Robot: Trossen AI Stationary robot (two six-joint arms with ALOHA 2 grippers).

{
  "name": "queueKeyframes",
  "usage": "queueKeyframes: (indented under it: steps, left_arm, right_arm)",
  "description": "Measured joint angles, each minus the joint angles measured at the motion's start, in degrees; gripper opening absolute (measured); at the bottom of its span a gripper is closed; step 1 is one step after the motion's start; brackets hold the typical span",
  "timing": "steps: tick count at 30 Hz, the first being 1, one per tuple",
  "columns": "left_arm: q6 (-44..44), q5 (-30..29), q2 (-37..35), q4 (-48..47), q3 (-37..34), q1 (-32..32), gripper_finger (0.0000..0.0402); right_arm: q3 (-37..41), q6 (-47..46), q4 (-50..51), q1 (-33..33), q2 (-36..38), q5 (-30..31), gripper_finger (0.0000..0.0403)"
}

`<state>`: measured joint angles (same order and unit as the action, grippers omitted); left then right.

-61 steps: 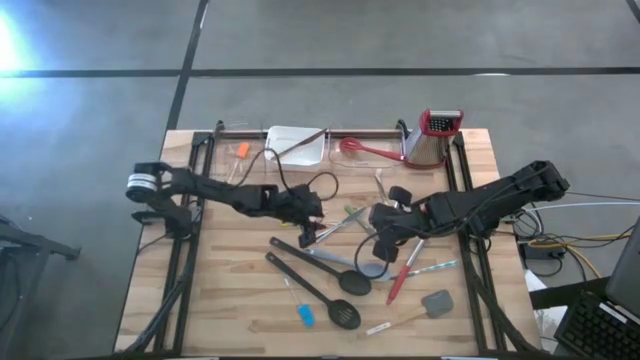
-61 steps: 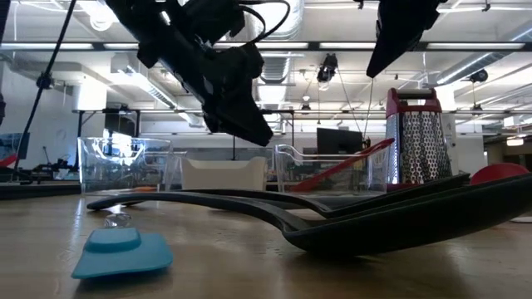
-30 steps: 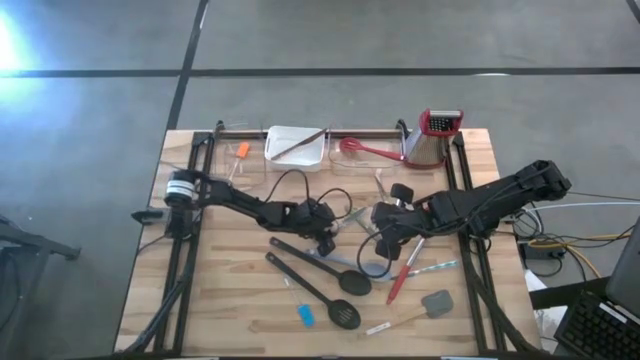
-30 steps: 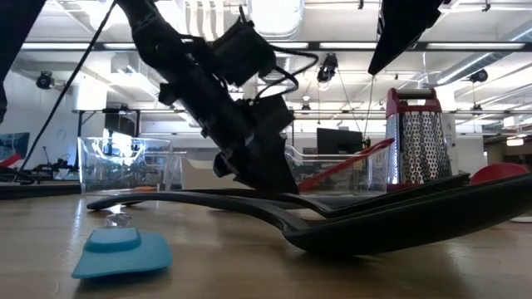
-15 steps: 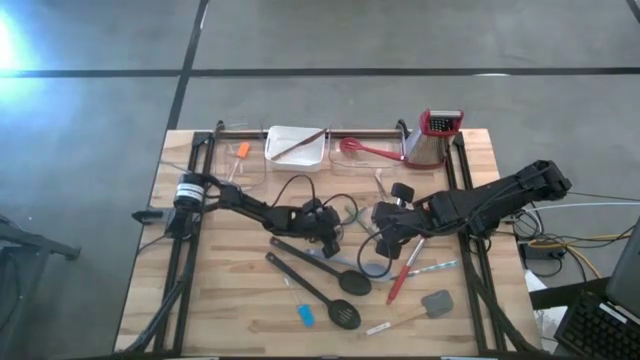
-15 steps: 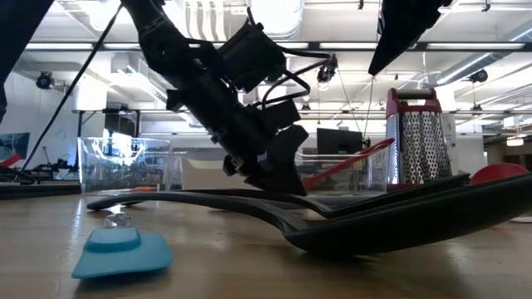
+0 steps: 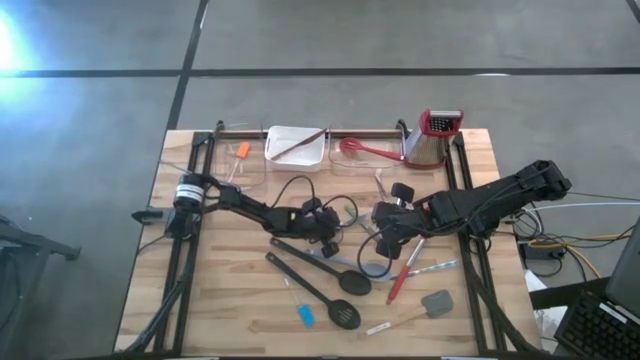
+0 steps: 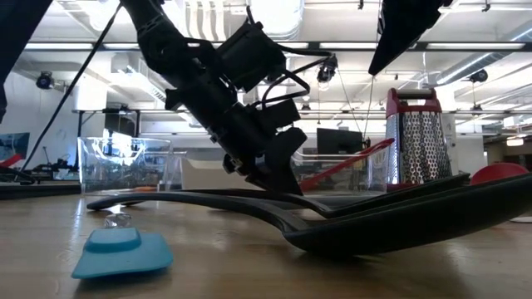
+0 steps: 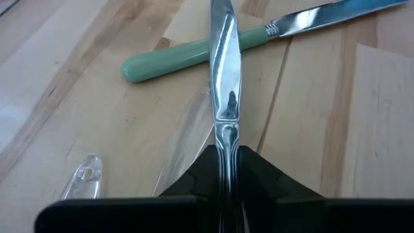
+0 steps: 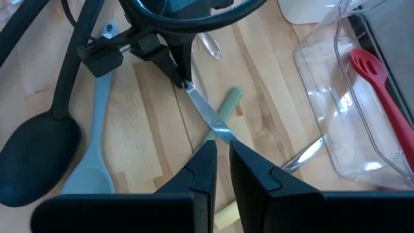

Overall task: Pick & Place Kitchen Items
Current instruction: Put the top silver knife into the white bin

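A silver metal table knife [image 9: 223, 71] lies low over the wood, crossing a green-handled knife [image 9: 187, 55]. My left gripper [image 9: 226, 169] is shut on it near the table's middle [image 7: 327, 235], fingers down at the table top [image 8: 283, 184]. My right gripper [image 7: 383, 232] is shut and hangs higher [image 8: 374, 71], to the right of the left one. The silver knife's other end [image 10: 220, 133] shows just ahead of its fingertips [image 10: 223, 154]. Black spoons [image 7: 330, 262], a red spatula [image 7: 404, 272] and a blue piece [image 7: 305, 316] lie nearer the front edge. My left gripper pinches the silver knife's narrow end [image 9: 226, 139] between its two fingers. The fingers slant down from the table's left and lie along the knife, which runs straight on ahead of them over the green handle. My right gripper does not touch the knife's other end.
A white tray [image 7: 295, 145], clear bins with a red slotted spoon [image 7: 368, 150] and an orange piece [image 7: 242, 150], and a red-topped grater [image 7: 438, 138] stand along the far edge. A grey spatula [image 7: 436, 302] lies front right. A black cable loops over the left wrist.
My left gripper has gone a little toward the table's right edge and down onto the table top beside the black spoon handles.
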<state>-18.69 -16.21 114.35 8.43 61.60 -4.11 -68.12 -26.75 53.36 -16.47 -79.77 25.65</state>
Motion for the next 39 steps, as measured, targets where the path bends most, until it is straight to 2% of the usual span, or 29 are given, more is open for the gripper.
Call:
queueKeyframes:
  steps: [8,16,19,26,39]
  left_arm:
    - [2.64,4.63,-6.95,-3.84,-0.29,-0.13,0.0042]
    - [9.78,4.3,-15.44,-7.11,-0.15,0.37,0.0042]
    - [13.99,1.45,-18.78,-9.58,-0.11,1.56,0.0042]
    - [23.36,-4.55,-25.05,-14.76,-0.02,6.84,0.0042]
    - [28.65,-4.74,-27.35,-16.17,-0.04,20.91,0.0042]
  right_arm:
    - [0.0,-0.02,0.36,0.02,0.0,-0.09,0.0038]
    - [0.02,-0.08,0.38,0.02,0.0,-0.11,0.0038]
    - [0.02,-0.23,0.39,0.02,0.0,-0.11,0.0038]
    - [0.02,-0.26,0.38,0.02,0.17,-0.11,0.0038]
    - [0.04,-1.63,0.37,0.02,1.53,-0.11,0.0038]
